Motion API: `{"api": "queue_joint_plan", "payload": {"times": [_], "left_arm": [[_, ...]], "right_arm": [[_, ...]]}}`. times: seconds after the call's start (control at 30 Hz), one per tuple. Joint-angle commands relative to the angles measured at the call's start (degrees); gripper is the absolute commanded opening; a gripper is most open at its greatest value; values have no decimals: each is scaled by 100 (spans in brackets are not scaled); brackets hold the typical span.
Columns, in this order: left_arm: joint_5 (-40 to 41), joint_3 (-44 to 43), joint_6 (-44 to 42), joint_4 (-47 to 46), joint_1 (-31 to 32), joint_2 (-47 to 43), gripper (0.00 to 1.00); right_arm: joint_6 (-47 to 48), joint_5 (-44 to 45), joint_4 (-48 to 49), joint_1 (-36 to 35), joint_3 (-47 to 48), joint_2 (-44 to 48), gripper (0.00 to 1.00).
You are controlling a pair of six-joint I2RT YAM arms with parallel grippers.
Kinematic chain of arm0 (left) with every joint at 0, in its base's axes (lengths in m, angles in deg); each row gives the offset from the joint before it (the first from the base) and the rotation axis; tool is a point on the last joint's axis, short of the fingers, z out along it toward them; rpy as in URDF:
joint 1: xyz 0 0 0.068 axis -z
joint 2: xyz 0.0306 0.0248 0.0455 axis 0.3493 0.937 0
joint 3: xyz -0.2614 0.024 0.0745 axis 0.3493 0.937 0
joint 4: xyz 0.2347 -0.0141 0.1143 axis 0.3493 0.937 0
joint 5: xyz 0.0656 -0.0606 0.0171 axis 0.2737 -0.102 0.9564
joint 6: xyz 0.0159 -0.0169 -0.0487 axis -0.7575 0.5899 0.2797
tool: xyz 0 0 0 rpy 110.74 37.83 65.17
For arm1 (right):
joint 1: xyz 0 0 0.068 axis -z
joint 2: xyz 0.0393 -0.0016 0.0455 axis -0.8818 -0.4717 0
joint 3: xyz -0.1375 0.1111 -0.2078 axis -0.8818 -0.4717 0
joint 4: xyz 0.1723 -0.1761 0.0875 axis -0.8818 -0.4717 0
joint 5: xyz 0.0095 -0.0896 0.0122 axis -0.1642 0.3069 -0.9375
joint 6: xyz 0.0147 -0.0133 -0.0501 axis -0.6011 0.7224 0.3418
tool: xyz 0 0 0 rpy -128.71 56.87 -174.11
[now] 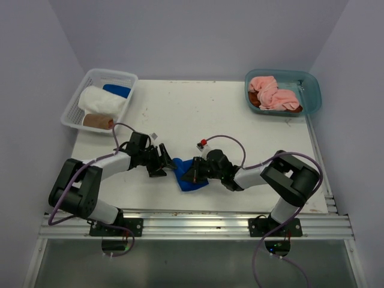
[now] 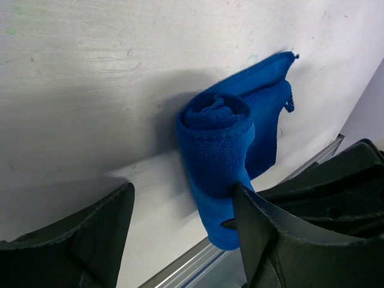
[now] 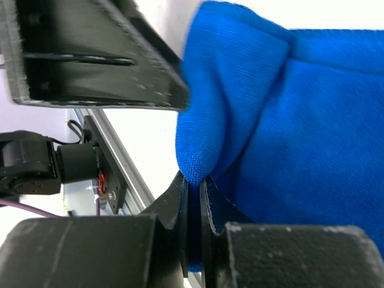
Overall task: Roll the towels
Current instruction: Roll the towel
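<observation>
- The blue towel [image 1: 193, 186] lies on the counter [image 1: 240, 120] close to its near edge, about midway along it, between the two claws. One end is wound into a tight coil [image 2: 216, 114] and the loose tail lies flat behind it, so the roll looks partly made.
- The right claw [image 1: 189, 174] has its jaws pressed together on a fold of the blue towel's edge. The pinch probably anchors the cloth so the coil neither slides nor unwinds.
- The left claw [image 1: 163, 165] stands wide apart and holds nothing. One finger [image 2: 270, 240] sits at the coil's lower end and the other is well clear of it. This stance would suit straddling the coil to turn it further.
- A white towel [image 1: 99, 101], a second blue towel [image 1: 117, 90] and a brown roll [image 1: 97, 122] sit in the mesh basket [image 1: 75, 111] at the far-left corner, apparently finished.
- A pink towel [image 1: 273, 93] and a brown towel [image 1: 255, 103] lie heaped in the teal tub [image 1: 312, 96] at the far-right corner, apparently still to be rolled.
- Hidden or unclear:
  - From above, both claws cover the coil and the pinch.
  - In the left wrist view the coil's lower end passes behind the finger, so contact cannot be confirmed.
  - The right wrist view is too close to show how much cloth is gripped, and a dark blurred bar across its top cannot be identified.
  - The number of towels in the tub cannot be told.
</observation>
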Motion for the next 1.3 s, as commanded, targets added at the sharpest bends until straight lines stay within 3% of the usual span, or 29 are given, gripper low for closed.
{"api": "queue_joint_plan", "payload": {"times": [0.0,0.3,0.67,0.93,1.1,1.2,1.27], "left_arm": [[-2,-305,56,-337,101,354,70],[33,-604,47,-319,224,671,66],[16,-665,126,-468,329,864,61],[95,-867,249,-513,584,1190,44],[349,-1087,188,-74,628,936,26],[472,-1123,179,181,628,742,20],[534,-1088,223,296,628,602,17]], "right_arm": [[429,-92,-384,-17,274,253,0],[1185,313,-1439,-52,442,332,0],[1080,251,-1237,-96,468,139,0],[1220,418,-1562,-113,468,121,0],[1273,506,-1738,-113,468,279,0],[1449,637,-2097,-140,573,445,0],[1659,787,-2483,-183,670,577,8]]}}
